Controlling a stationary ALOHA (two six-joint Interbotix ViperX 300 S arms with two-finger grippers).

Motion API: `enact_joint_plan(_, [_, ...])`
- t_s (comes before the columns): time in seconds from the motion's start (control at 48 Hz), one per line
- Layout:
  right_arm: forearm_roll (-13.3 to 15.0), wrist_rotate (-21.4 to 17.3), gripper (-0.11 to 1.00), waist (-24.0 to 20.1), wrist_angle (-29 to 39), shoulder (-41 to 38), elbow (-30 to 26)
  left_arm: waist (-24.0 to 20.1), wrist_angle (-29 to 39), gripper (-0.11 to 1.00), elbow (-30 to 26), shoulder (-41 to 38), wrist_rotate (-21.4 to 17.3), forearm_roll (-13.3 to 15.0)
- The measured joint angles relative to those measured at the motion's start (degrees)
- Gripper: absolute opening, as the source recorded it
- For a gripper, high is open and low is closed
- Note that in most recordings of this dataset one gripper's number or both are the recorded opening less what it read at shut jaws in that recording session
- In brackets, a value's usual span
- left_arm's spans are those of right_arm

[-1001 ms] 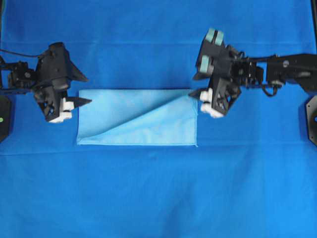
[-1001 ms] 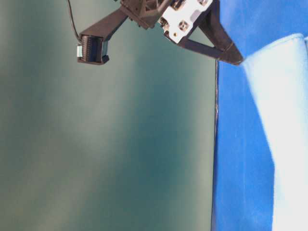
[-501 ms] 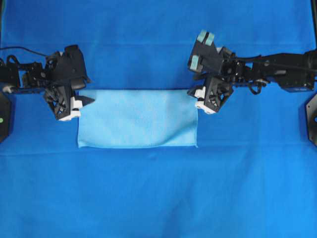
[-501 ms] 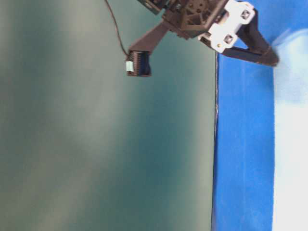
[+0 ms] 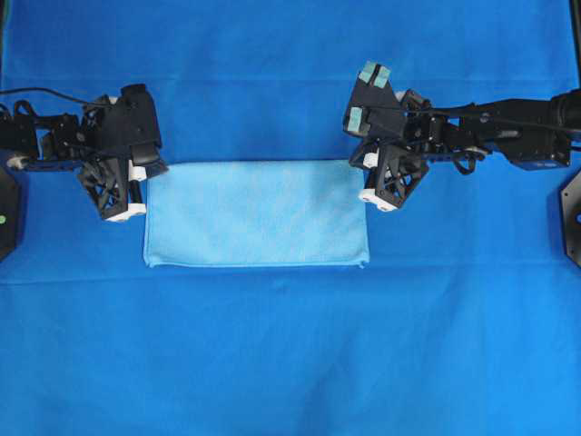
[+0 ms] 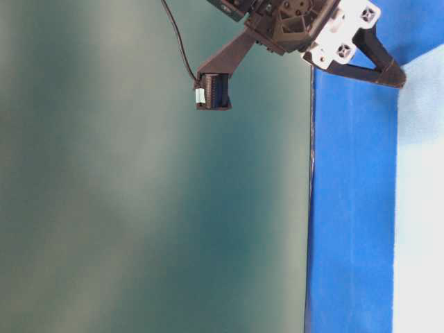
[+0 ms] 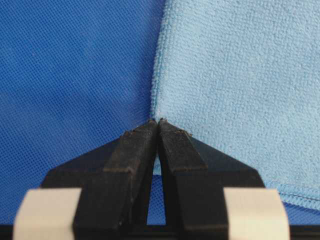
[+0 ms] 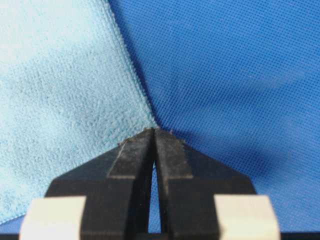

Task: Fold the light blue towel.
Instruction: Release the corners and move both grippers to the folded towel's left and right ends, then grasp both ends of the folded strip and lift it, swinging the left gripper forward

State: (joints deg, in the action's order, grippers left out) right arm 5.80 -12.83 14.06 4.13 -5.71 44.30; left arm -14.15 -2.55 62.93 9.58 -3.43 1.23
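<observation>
1. Light blue towel [image 5: 257,213]: flat, folded into a rectangle on the royal-blue table covering [image 5: 290,363].
2. Left gripper [image 7: 156,122]: pinched tight on the towel's far left corner.
3. Right gripper [image 8: 153,131]: pinched tight on its far right corner.

The towel [image 5: 256,214] lies flat on the covering [image 5: 290,354] over the counter, about mid-width and slightly toward the far side. The left pincer [image 5: 148,173] sits at its far left corner, the right pincer [image 5: 363,164] at its far right corner.

Likely lab, blue table covering [image 5: 290,363], two arms
</observation>
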Motion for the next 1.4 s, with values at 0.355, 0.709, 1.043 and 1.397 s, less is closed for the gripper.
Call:
enact_joint_plan(0.355, [-0.09, -0.79, 0.00, -0.18, -0.18, 0.00, -0.53, 0.00, 0.44, 0.02, -0.26, 0.09, -0.09, 0.00])
enact_joint_plan(0.709, [-0.09, -0.62, 0.00, -1.23, 9.23, 6.77, -4.31, 0.18, 12.22, 0.02, -4.92, 9.67, 0.35, 0.00])
enact_joint_plan(1.043, [0.00, -0.53, 0.00, -3.78, 18.19, 17.40, -6.42, 4.83, 20.30, 0.02, -7.56, 24.79, 0.79, 0.00])
enact_joint_plan(1.397, [0.00, -0.53, 0.00, -5.45, 21.09, 27.16, -6.33, 6.59, 22.76, 0.02, -8.53, 32.70, 0.79, 0.00])
